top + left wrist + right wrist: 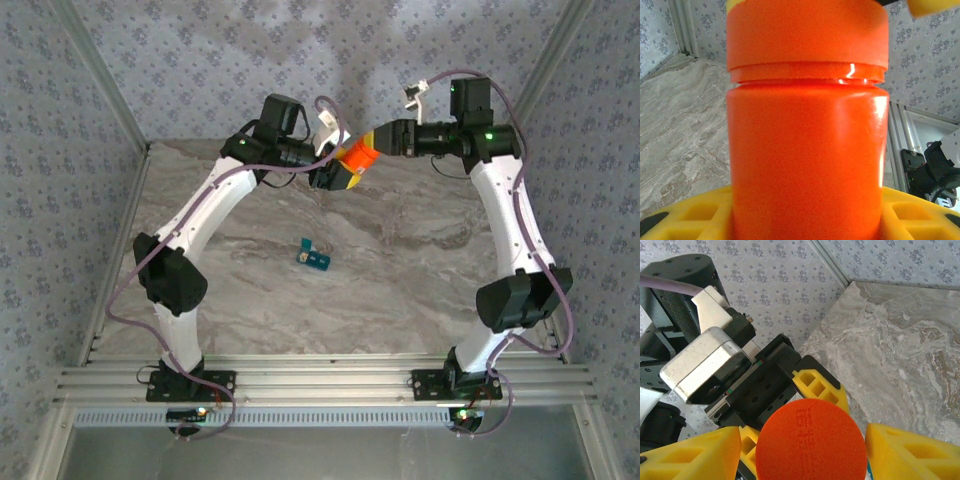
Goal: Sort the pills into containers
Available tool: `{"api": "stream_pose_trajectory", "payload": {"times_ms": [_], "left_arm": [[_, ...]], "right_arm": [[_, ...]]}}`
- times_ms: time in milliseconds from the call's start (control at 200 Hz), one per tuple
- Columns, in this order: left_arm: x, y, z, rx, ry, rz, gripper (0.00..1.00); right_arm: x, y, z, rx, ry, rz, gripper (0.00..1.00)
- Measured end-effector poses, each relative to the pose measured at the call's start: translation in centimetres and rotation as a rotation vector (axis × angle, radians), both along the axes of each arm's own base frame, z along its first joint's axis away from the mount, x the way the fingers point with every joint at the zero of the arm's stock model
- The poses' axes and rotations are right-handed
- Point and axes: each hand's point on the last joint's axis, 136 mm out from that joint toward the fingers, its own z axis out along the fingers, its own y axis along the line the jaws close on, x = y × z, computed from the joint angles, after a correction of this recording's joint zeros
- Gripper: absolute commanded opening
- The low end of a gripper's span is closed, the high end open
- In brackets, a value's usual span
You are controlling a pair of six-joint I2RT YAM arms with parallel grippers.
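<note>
My left gripper is shut on the orange pill bottle and holds it high over the far side of the table. In the left wrist view the bottle stands upright between the yellow fingers. My right gripper faces the bottle's cap head on. Its yellow fingers straddle the cap, with a thin gap on the left side, so it is open. The teal container lies on the table's middle, well below both grippers. The pills are hidden.
The marble table is ringed by patterned walls with metal corner posts. A slotted aluminium rail with both arm bases runs along the near edge. The left wrist housing sits just behind the bottle.
</note>
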Motion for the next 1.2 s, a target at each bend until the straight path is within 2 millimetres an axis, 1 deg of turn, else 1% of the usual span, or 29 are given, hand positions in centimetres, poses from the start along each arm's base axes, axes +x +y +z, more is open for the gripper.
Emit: {"api": "stream_pose_trajectory", "payload": {"times_ms": [85,285,510,585,700,790,905,1039,1199], "left_arm": [[0.0,0.0,0.0,0.0,0.0,0.0,0.0],[0.0,0.1,-0.1,0.001,0.007,-0.003,0.0],[0.1,0.3,-0.4,0.011,0.017,0.006,0.0],[0.4,0.4,-0.7,0.024,0.024,0.021,0.0],[0.9,0.5,-1.2,0.044,0.022,0.055,0.0],[1.4,0.4,-1.6,0.057,0.009,0.081,0.0],[2.3,0.0,-2.7,0.076,-0.024,0.124,0.0],[3.2,-0.2,-4.1,0.122,-0.054,0.185,0.0],[3.8,-0.5,-5.3,0.151,-0.082,0.229,0.0]], "right_arm": [[-0.1,0.3,-0.3,-0.006,0.009,0.009,0.62],[-0.2,0.3,-0.8,-0.017,0.014,0.016,0.38],[0.1,0.6,-1.2,-0.01,0.031,0.003,0.24],[0.4,0.6,-1.7,-0.004,0.056,-0.021,0.22],[1.0,0.5,-2.3,0.01,0.093,-0.08,0.17],[1.5,0.5,-2.5,0.019,0.126,-0.149,0.15],[2.4,0.2,-3.6,0.024,0.178,-0.246,0.12],[3.4,0.0,-5.2,0.028,0.255,-0.348,0.12],[4.0,-0.3,-6.3,0.028,0.306,-0.428,0.12]]}}
